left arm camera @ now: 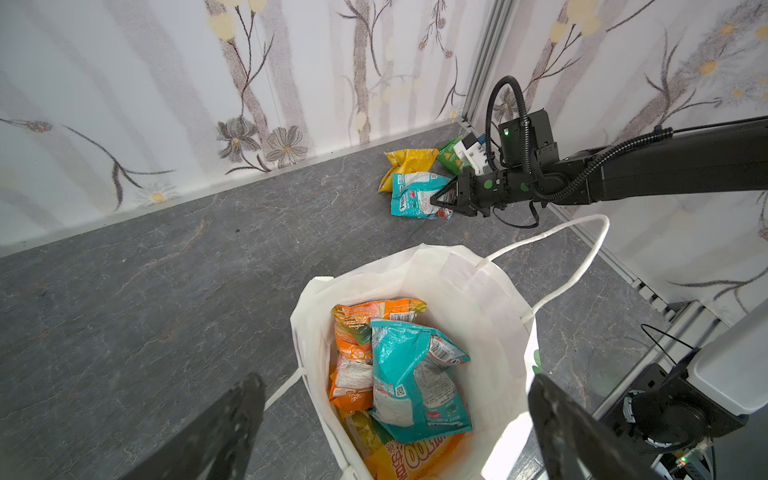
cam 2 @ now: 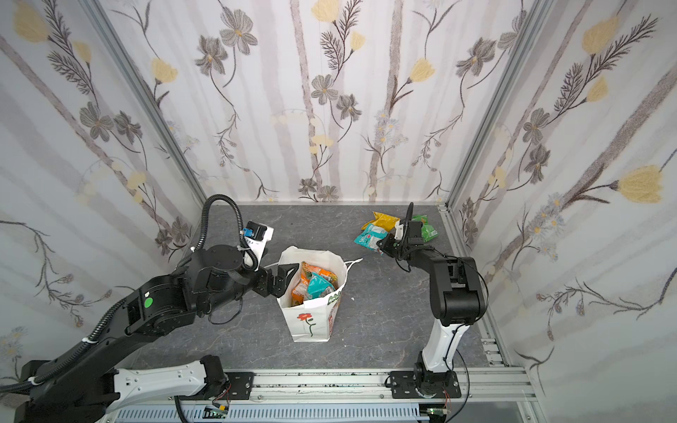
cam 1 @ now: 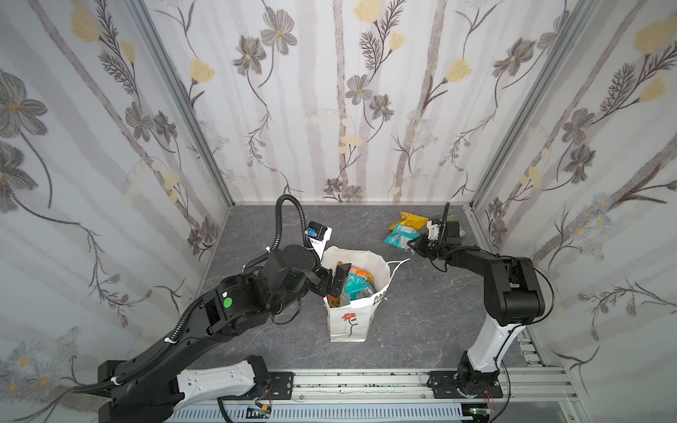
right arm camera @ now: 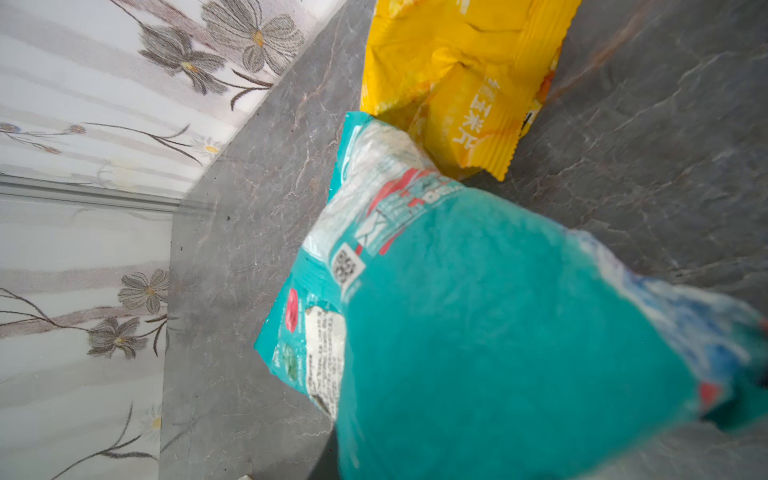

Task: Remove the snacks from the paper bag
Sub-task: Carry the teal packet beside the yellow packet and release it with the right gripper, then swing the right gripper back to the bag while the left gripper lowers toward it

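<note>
The white paper bag (cam 1: 348, 322) (cam 2: 311, 324) (left arm camera: 478, 282) stands upright mid-table with its mouth open. Inside lie a teal-and-white snack packet (left arm camera: 411, 374) (cam 1: 353, 285) and orange packets (left arm camera: 357, 332) (cam 2: 315, 269). My left gripper (cam 1: 339, 282) (cam 2: 284, 278) (left arm camera: 395, 386) hovers open over the bag's left rim and holds nothing. At the back right, my right gripper (cam 1: 415, 244) (cam 2: 383, 244) (left arm camera: 436, 198) is shut on another teal-and-white packet (right arm camera: 498, 311) (left arm camera: 415, 195), low over the table. That packet's far end is beside a yellow packet (right arm camera: 457, 62) (cam 1: 412, 219). A green packet (cam 2: 426, 229) (left arm camera: 451, 156) lies behind the right wrist.
One white cord handle (cam 1: 399, 262) (left arm camera: 582, 266) droops from the bag toward the right arm. Flower-papered walls close the table on three sides, and the packets outside the bag sit near the back right corner. An aluminium rail (cam 1: 366, 384) runs along the front edge.
</note>
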`<state>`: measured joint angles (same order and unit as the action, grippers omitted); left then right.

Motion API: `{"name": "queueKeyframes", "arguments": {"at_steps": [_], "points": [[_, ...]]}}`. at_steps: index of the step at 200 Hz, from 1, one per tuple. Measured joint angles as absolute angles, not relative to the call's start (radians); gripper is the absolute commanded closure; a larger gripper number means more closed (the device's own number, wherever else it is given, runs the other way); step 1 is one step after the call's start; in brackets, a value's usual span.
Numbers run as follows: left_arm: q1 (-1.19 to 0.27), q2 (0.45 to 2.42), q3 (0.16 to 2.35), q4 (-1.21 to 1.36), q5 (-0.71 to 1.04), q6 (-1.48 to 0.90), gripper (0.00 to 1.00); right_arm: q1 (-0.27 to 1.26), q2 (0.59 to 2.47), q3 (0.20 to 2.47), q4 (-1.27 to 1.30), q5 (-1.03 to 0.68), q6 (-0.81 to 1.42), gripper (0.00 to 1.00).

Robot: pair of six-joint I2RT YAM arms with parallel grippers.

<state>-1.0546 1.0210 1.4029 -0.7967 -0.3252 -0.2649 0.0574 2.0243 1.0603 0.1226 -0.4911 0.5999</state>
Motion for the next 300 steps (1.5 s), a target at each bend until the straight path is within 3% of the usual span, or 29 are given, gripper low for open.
{"name": "queueKeyframes", "arguments": {"at_steps": [25, 117, 160, 209, 300], "points": [[-1.055, 1.022, 1.402, -0.796, -0.329, -0.265, 0.00, 0.060, 2.060, 1.068, 0.107, -0.493, 0.589, 0.87], [-1.055, 1.036, 1.401, -0.796, -0.329, -0.266, 0.00, 0.067, 2.043, 1.075, 0.044, -0.461, 0.540, 0.20], [-1.055, 1.037, 1.401, -0.796, -0.329, -0.266, 0.00, 0.066, 1.969, 1.075, 0.007, -0.422, 0.530, 0.11], [-1.055, 1.037, 1.402, -0.796, -0.328, -0.273, 0.00, 0.067, 1.841, 1.079, -0.043, -0.380, 0.504, 0.08], [-1.055, 1.097, 1.443, -0.785, -0.311, -0.277, 0.00, 0.197, 1.335, 1.079, -0.064, -0.338, 0.516, 0.06]]}}
